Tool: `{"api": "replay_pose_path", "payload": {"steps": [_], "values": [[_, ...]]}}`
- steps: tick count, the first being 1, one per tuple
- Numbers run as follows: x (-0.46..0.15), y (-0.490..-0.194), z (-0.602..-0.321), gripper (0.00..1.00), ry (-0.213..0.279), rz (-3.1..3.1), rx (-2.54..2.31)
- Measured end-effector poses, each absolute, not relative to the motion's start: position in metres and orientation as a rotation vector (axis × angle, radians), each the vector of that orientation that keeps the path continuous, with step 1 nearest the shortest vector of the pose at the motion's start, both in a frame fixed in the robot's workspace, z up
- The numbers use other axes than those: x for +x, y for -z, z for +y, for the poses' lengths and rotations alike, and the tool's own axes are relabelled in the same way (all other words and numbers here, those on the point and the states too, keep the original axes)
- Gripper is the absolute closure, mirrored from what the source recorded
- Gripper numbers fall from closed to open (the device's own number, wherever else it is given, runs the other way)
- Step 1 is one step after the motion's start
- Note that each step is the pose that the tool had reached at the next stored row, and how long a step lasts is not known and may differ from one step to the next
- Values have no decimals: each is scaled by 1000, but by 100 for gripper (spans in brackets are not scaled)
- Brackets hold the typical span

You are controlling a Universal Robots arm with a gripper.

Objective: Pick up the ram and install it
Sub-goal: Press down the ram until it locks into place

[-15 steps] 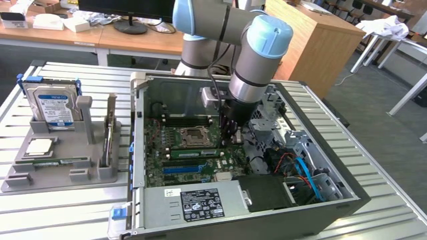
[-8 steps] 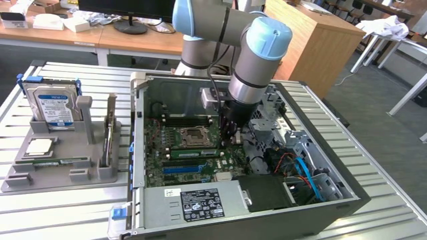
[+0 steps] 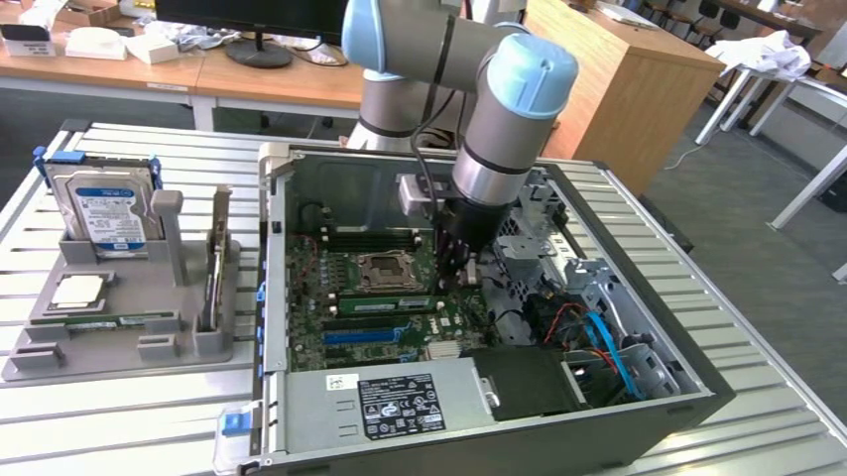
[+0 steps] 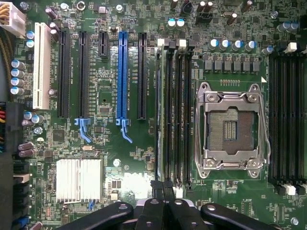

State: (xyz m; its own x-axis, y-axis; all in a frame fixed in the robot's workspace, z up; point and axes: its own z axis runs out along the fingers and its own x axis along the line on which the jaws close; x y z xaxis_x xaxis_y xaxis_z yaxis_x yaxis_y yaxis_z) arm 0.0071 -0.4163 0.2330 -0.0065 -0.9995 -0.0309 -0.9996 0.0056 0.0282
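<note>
The ram (image 3: 384,302) is a long green strip with a pale label, standing on edge in a memory slot of the motherboard inside the open computer case. From the wrist it appears edge-on as the ram (image 4: 163,120), in the slot furthest from the empty processor socket (image 4: 232,127). My gripper (image 3: 461,283) reaches down into the case at the strip's end toward the exterior view's right. The gripper (image 4: 161,184) is shut, its dark fingertips pressed together right over the end of that slot. Whether they touch the ram I cannot tell.
A grey holder (image 3: 119,347) at the exterior view's left carries a silver hard drive (image 3: 106,213) and a square processor chip (image 3: 79,290). The case holds a power supply (image 3: 384,402), cables and a drive cage (image 3: 582,278). Expansion slots (image 4: 122,76) and a heatsink (image 4: 79,179) lie beside the memory slots.
</note>
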Motion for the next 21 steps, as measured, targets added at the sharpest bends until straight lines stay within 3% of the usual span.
{"api": "replay_pose_path", "payload": {"steps": [21], "values": [[7, -226, -413, 90, -66, 2226, -2213]]}}
